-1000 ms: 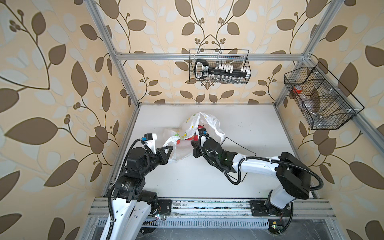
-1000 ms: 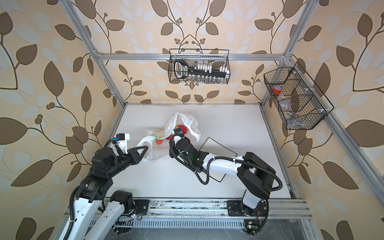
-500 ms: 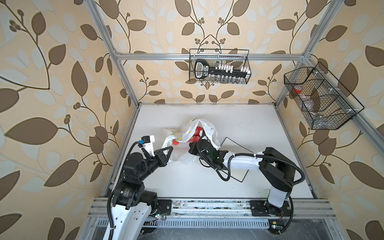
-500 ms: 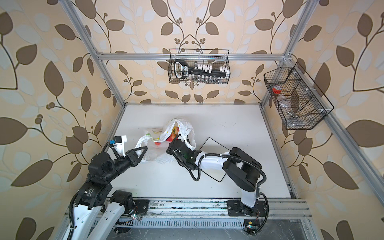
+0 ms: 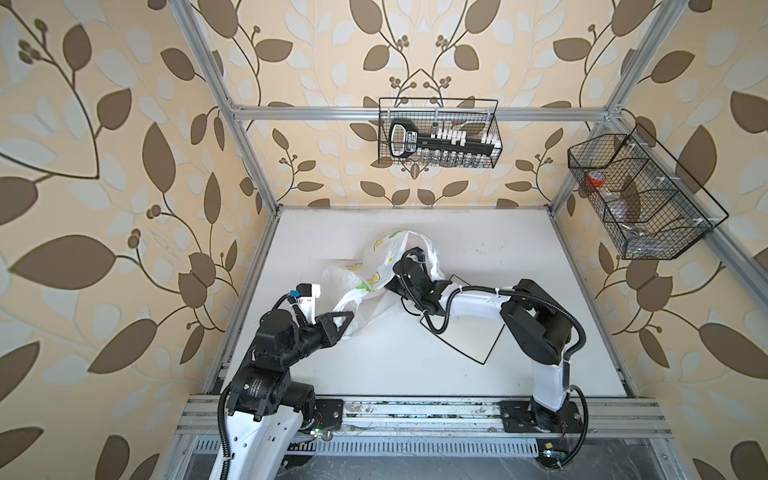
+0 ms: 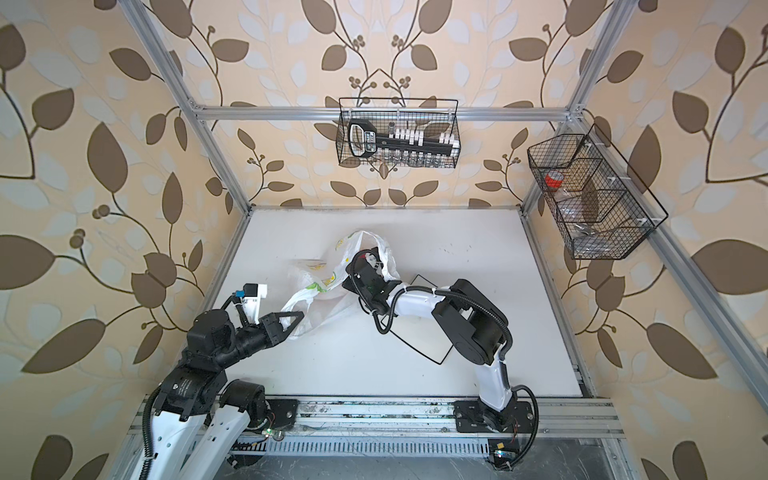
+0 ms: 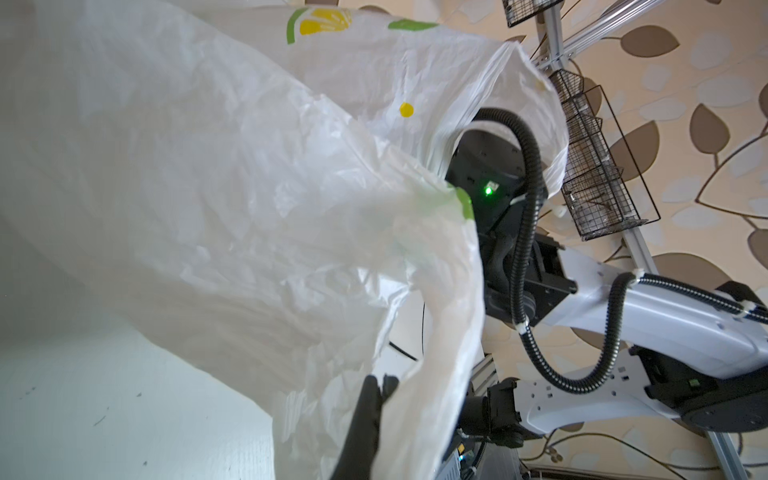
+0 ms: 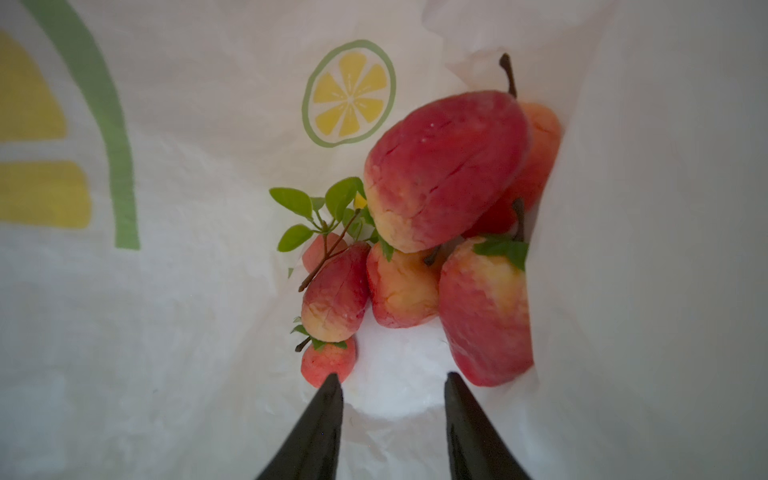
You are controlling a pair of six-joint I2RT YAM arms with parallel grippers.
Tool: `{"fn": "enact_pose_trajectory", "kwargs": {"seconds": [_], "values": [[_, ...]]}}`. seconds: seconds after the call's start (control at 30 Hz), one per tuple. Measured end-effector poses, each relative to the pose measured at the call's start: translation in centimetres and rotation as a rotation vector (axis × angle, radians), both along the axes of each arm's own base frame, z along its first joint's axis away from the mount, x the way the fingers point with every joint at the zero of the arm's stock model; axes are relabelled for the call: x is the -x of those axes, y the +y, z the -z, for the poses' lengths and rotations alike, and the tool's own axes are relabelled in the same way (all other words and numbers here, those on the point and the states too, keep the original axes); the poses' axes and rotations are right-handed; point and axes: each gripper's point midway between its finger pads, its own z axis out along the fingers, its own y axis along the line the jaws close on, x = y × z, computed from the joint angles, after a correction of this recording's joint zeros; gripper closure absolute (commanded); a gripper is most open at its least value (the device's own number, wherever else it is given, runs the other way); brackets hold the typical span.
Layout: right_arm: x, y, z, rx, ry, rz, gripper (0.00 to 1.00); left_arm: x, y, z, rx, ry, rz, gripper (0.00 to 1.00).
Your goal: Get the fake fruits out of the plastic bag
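The plastic bag, white and crinkly with lemon-slice prints, lies mid-table. My left gripper is shut on its near edge and holds the film up; in the left wrist view the left gripper pinches it. My right arm reaches into the bag's mouth, so its jaws are hidden in both top views. In the right wrist view the right gripper is open inside the bag with nothing between its fingers. Just ahead lie the fake fruits: several red-pink peaches, a small one at one fingertip, and a green sprig.
A square white plate with a black rim lies flat under my right forearm. A wire basket hangs on the back wall and another wire basket on the right wall. Aluminium frame posts edge the table.
My right gripper has pushed deeper into the bag and opened. The fruits that showed through the bag's mouth from above are now covered. The left gripper keeps its hold.
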Motion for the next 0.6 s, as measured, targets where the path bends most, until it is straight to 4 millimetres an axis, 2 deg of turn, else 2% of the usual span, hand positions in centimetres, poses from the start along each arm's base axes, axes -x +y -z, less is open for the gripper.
{"fn": "enact_pose_trajectory", "kwargs": {"seconds": [0.2, 0.6], "values": [[-0.7, 1.0, 0.8, 0.109, -0.04, -0.085, 0.44, 0.7, -0.4, 0.7, 0.008, 0.044, 0.03, 1.0], [-3.3, 2.7, 1.6, 0.265, -0.132, -0.158, 0.4, 1.2, -1.4, 1.5, 0.035, 0.118, 0.099, 1.0]]}}
